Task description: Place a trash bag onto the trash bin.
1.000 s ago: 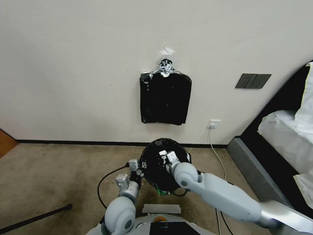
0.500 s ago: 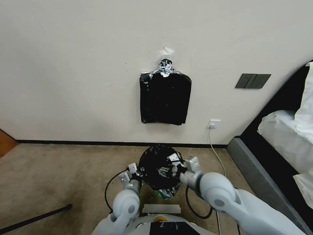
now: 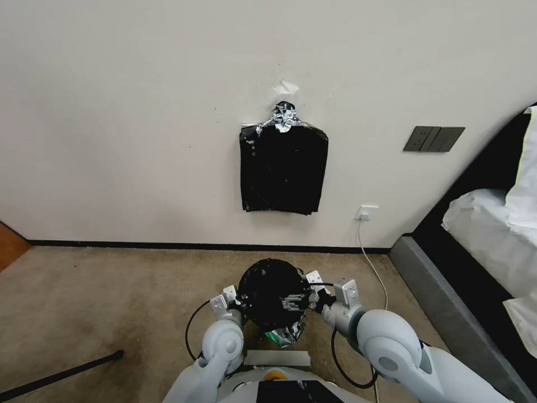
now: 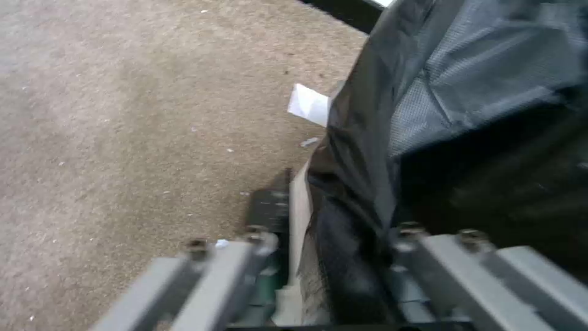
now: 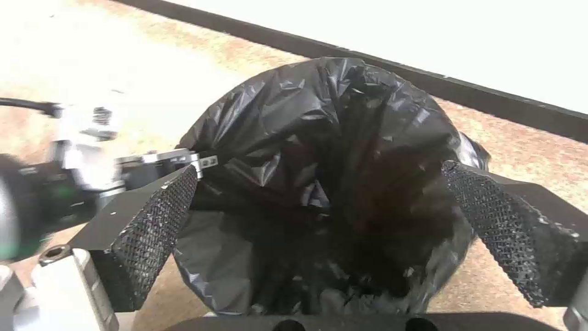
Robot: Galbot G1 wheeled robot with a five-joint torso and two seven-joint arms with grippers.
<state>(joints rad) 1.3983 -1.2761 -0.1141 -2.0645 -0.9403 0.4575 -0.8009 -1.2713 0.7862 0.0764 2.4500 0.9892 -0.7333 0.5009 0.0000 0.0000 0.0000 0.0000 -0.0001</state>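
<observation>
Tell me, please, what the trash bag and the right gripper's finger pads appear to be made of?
The trash bag looks like thin glossy black plastic film, judging by its crinkles and silvery glints. The right gripper's pads seem to be black rubber or similar, with a fine knurled grid texture.

Pale grey rounded arms, black cables looping behind each wrist, right gripper [image 5: 319, 234] with black textured pads [image 5: 156, 230], silver screw-studded links

Premises are presenting as a bedroom: white-sheeted bed on dark frame [image 3: 492, 235] is standing at right, beige carpet [image 3: 112, 291] is covering the floor, dark wall switch panel [image 3: 434, 139] is showing.
</observation>
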